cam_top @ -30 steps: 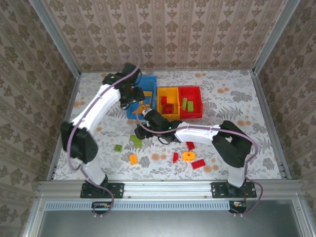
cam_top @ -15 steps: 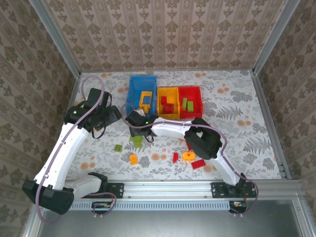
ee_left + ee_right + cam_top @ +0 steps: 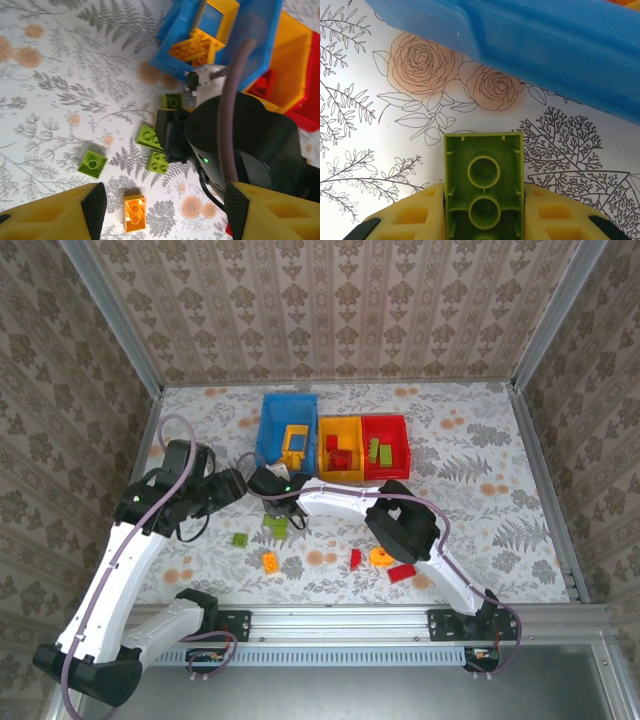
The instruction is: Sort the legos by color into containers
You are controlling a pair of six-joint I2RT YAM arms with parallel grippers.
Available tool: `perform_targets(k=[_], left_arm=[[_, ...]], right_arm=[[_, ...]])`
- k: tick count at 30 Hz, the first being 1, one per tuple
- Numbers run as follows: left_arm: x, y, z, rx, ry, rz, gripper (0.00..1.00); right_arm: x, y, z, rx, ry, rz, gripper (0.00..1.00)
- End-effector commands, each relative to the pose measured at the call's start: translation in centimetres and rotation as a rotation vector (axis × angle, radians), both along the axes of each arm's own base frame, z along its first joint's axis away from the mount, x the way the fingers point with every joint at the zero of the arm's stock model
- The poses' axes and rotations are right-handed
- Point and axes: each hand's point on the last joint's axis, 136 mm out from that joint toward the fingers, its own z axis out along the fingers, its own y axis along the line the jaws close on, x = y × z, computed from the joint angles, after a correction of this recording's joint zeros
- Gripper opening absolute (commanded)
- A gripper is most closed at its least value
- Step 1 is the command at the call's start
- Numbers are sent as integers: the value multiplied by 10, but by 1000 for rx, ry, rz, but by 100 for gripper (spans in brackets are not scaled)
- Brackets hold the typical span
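While right fingers (image 3: 405, 207) clamp it, the green brick (image 3: 483, 192) gleams — rectangular, two-ringed.

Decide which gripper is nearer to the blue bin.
Right. The right gripper, shut on a green brick, sits just off the near left corner of the blue bin; the left gripper hangs open farther to the left.

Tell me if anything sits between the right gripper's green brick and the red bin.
The green brick, clamped in the right gripper, is beside the blue bin; that bin and the yellow bin lie between it and the red bin, so likely lift over them.
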Motion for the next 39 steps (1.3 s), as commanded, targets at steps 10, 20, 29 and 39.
perform_targets(k=[10,20,29,39], left_arm=[[9,-67,50,-233,-146,-264,68],[41,-209,56,-236,-233,-618,69],[40,-268,8,-184,-156,-778,69],[22,-275,-38,-121,-61,-833,69]], right_arm=[[1,-74,132,139,-179,-58,22],[63,-244,131,103,-155,-352,23],[109,-282,77,2,10,-468,31],[109,-286,70,-12,28,-489,55]])
